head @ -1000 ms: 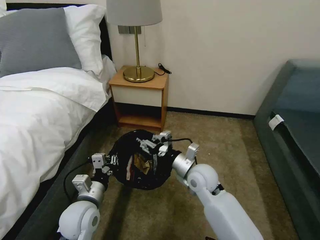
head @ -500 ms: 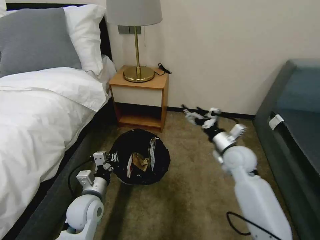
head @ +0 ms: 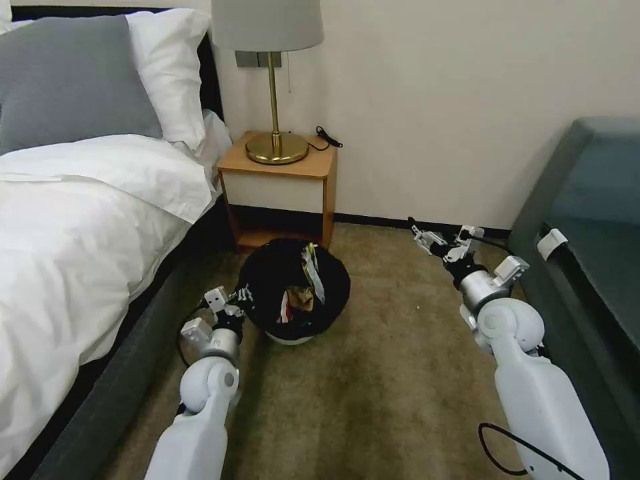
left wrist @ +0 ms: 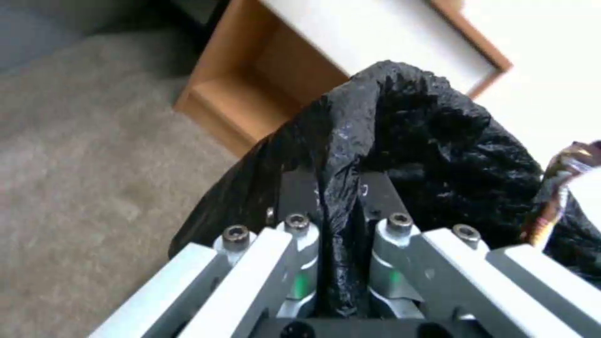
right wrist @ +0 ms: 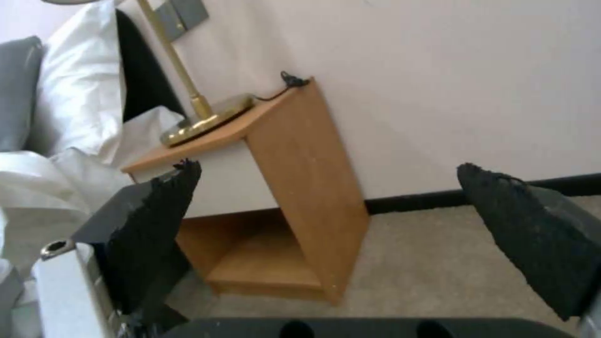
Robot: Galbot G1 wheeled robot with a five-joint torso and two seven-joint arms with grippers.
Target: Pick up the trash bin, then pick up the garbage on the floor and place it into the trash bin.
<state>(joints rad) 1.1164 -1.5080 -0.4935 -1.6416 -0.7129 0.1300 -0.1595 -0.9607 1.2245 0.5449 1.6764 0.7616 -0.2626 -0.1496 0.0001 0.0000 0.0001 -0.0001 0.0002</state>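
Observation:
The trash bin (head: 297, 287), white with a crinkly black bag over its rim, is tilted in front of the nightstand, its white base (head: 290, 339) showing. My left gripper (head: 241, 298) is shut on the near-left rim; the left wrist view has the black bag (left wrist: 426, 141) pinched between the fingers (left wrist: 382, 192). Garbage lies inside the bin: a crumpled brown paper bag (head: 301, 298), a silvery wrapper (head: 312, 268) and a red-and-white packet (head: 285, 311). My right gripper (head: 424, 235) hangs open and empty over the carpet near the baseboard, right of the bin, its black pads (right wrist: 157, 220) wide apart.
A wooden nightstand (head: 280, 200) with a brass lamp (head: 275, 147) stands just behind the bin. The bed (head: 80, 220) runs along the left and a dark sofa (head: 587, 253) along the right. Open carpet (head: 380, 373) lies between them.
My right gripper came out of the bin and swung right toward the sofa, open. My left arm pushed the bin farther forward toward the nightstand and tilted it.

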